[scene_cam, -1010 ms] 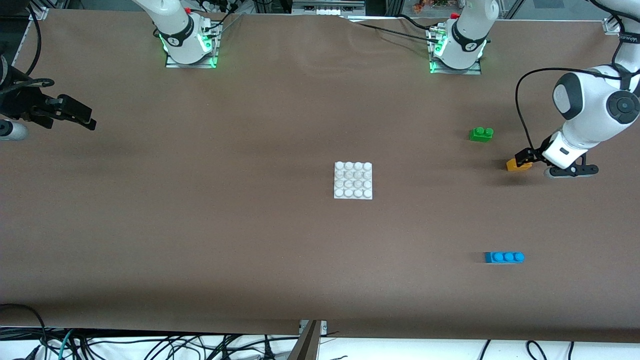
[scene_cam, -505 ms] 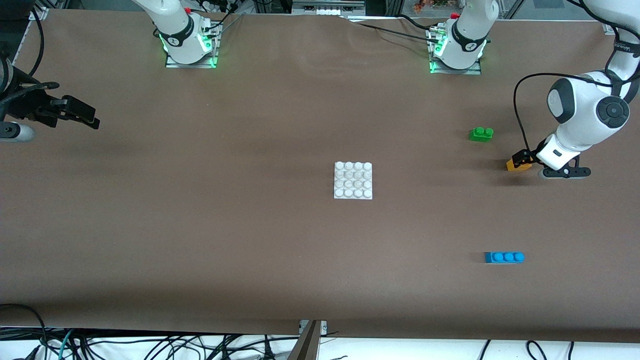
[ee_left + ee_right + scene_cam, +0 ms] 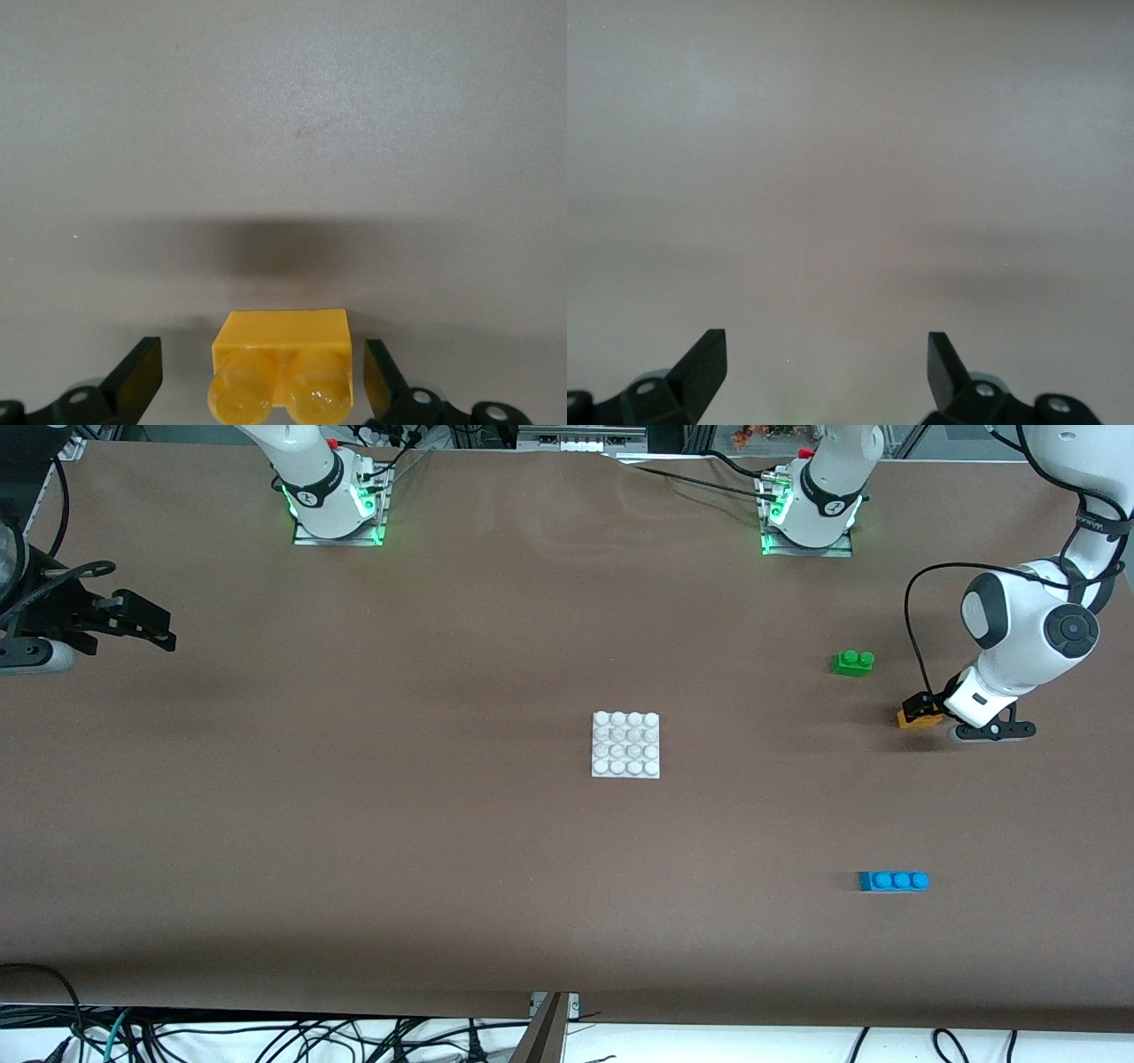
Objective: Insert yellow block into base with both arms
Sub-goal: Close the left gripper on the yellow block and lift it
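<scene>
Between the spread fingers of my left gripper (image 3: 264, 390) sits the yellow block (image 3: 283, 363), studs up and flat on the brown table covering (image 3: 443, 850), toward the left arm's end of the table. The left wrist view shows a clear gap between the block and each fingertip, so I record the jaws as fully apart and bracketing the brick, not gripping it. I judge this placement deliberate: the fingers line up with the brick's two short ends, so that closing them would pinch it squarely and leave the studs free.

Just beside the block, slightly farther from the front camera, lies a green two-stud brick (image 3: 853, 662); it is apart from the gripper and I see no contact. A blue three-stud brick (image 3: 893, 880) lies well nearer the front camera, also untouched.

The white studded base (image 3: 625, 745) rests flat at mid-table, well apart from the block, with nothing on its studs. Insertion is therefore not yet begun.

My right gripper (image 3: 133, 622) waits over the right arm's end of the table, its fingers wide apart and holding nothing; its wrist view shows only bare covering. I take it that this arm is reserved for steadying the base during the press-in.
</scene>
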